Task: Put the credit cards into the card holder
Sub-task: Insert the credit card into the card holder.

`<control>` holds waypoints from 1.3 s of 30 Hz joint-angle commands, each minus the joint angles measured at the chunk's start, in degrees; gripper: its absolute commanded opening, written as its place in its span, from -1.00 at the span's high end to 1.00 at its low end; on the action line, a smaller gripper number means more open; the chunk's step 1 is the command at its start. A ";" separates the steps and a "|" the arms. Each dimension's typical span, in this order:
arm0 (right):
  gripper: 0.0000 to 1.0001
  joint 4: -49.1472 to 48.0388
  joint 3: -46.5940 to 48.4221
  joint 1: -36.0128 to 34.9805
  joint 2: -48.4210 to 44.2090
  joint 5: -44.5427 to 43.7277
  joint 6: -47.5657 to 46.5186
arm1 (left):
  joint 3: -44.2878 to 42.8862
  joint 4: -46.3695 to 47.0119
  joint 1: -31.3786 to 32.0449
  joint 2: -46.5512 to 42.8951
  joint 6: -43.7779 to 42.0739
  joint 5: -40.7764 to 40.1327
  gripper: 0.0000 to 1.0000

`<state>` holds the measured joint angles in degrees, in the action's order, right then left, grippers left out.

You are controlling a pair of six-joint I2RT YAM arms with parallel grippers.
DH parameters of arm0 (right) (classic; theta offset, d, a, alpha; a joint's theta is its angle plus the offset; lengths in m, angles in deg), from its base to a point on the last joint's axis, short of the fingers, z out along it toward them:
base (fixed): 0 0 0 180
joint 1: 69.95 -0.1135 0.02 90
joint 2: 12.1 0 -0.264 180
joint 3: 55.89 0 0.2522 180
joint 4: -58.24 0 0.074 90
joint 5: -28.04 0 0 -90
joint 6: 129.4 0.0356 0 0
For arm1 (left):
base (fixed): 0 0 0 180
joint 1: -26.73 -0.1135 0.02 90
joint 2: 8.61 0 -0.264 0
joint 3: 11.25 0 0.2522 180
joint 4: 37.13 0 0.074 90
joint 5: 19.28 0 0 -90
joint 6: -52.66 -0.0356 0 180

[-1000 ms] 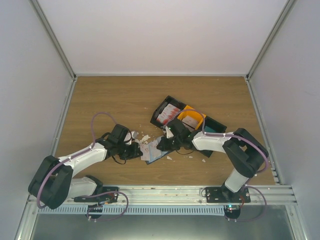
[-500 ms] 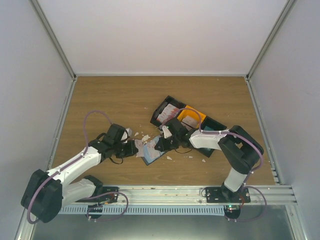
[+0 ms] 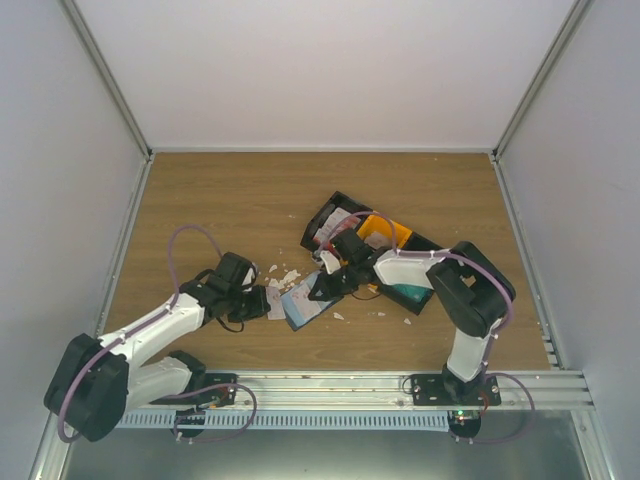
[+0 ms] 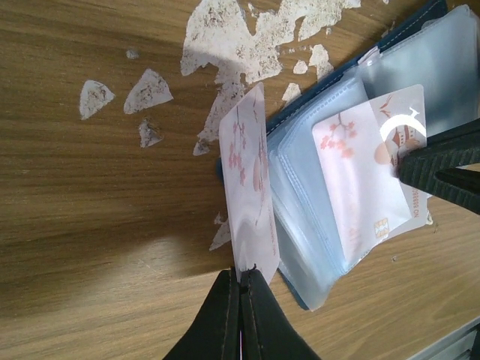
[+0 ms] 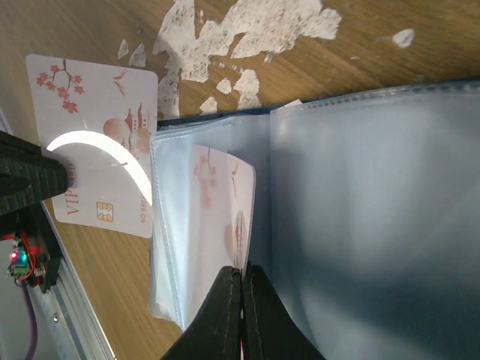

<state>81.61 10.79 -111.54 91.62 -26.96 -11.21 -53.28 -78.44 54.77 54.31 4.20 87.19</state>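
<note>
The card holder [image 3: 306, 306] lies open on the table, its blue-grey sleeves [image 4: 311, 217] fanned out. My left gripper [image 4: 241, 274] is shut on the long edge of a white credit card [image 4: 247, 180] with pink blossoms, which it holds tilted beside the holder's left side. My right gripper [image 5: 241, 271] is shut on a second blossom card [image 5: 225, 210] that sits partly inside a sleeve [image 5: 172, 225]. In the top view the left gripper [image 3: 264, 300] and the right gripper [image 3: 318, 287] face each other across the holder.
Black tray boxes and an orange one [image 3: 384, 236] stand just behind the right gripper, with more cards [image 3: 336, 226] in the left tray. Torn white scraps [image 3: 286, 275] [image 4: 150, 90] lie on the wood by the holder.
The right gripper has barely moved with its card, over the holder. The left gripper has drawn back slightly to the left, still holding its card.
</note>
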 commanded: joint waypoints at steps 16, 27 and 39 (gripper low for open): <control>0.99 7.58 3.95 -1.72 7.49 2.42 -7.43 | -0.32 2.26 0.19 3.89 -2.90 0.52 1.00; 0.48 10.07 4.11 -2.34 0.15 -8.54 -4.11 | -2.57 -0.10 -0.28 1.29 -3.04 -0.78 1.00; 0.08 14.30 6.85 -6.43 -1.68 -18.07 -1.39 | -6.42 -4.92 -2.61 -2.05 -4.49 -2.06 1.00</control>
<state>93.13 15.80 -116.13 89.90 -40.60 -13.68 -57.72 -81.83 52.91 54.98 0.65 85.68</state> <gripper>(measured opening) 0.455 0.007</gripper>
